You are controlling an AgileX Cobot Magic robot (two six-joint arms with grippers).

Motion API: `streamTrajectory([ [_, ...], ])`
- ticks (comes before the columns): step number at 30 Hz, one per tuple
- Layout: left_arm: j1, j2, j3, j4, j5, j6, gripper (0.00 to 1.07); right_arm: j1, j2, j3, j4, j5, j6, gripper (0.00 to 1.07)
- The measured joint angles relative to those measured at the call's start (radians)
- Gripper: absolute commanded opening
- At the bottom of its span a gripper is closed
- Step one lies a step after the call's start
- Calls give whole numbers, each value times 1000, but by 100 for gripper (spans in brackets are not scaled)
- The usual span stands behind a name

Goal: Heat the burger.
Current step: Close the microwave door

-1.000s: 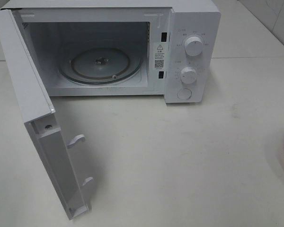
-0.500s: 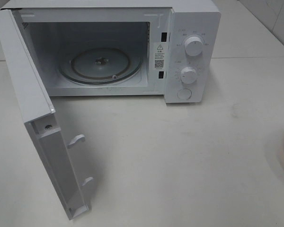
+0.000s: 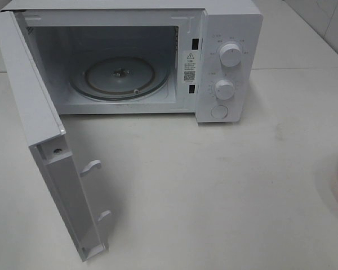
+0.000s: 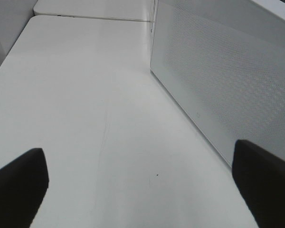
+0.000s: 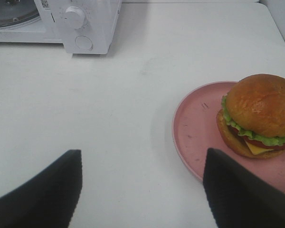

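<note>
- Nothing has moved since the earlier frame — the white microwave [image 3: 129,56] stands as it did, its door [image 3: 45,140] swung wide.
- The round burger with glossy orange-brown buns, green lettuce and yellow cheese [image 5: 259,116] sits on a shallow pink plate [image 5: 194,128], ahead of the right gripper [image 5: 140,190] and nearer one finger; the fingers are spread wide, holding nothing.
- Best to centre the fingers around the bun — squeezing gently.
- The left gripper [image 4: 142,185] is spread wide beside the door, empty.
- Only the bare glass turntable [image 3: 120,76] lies inside the microwave.
</note>
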Motion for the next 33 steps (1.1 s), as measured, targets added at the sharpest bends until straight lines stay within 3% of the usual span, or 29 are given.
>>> streamTrajectory([
  [8,0,0,0,-9,-2,-3,97,0,0,0,0,0,0,71],
  [11,0,3,-4,-17,-12,-5,91,0,0,0,0,0,0,71],
  [12,0,17,-11,-18,-30,-5,84,0,0,0,0,0,0,71],
  [15,0,31,-15,-18,-46,-5,80,0,0,0,0,0,0,71],
  [17,0,90,-16,-18,-122,-4,55,0,0,0,0,-1,0,71],
  [18,0,90,-16,-18,-122,-4,55,0,0,0,0,-1,0,71],
  [20,0,142,-16,-18,-166,-4,39,0,0,0,0,-1,0,71],
  [21,0,142,-16,-18,-166,-4,39,0,0,0,0,-1,0,71],
  [22,0,163,-16,-18,-178,-4,33,0,0,0,0,-1,0,71],
  [23,0,204,-15,-18,-213,-4,21,0,0,0,0,-1,0,71],
  [24,0,204,-15,-18,-213,-4,21,0,0,0,0,-1,0,71],
  [25,0,228,-10,-18,-240,-4,15,0,0,0,0,-1,0,71],
  [26,0,279,5,-18,-297,-4,2,0,0,0,0,-1,0,71],
  [33,0,398,66,-18,-511,-3,0,0,0,0,0,-1,0,71],
])
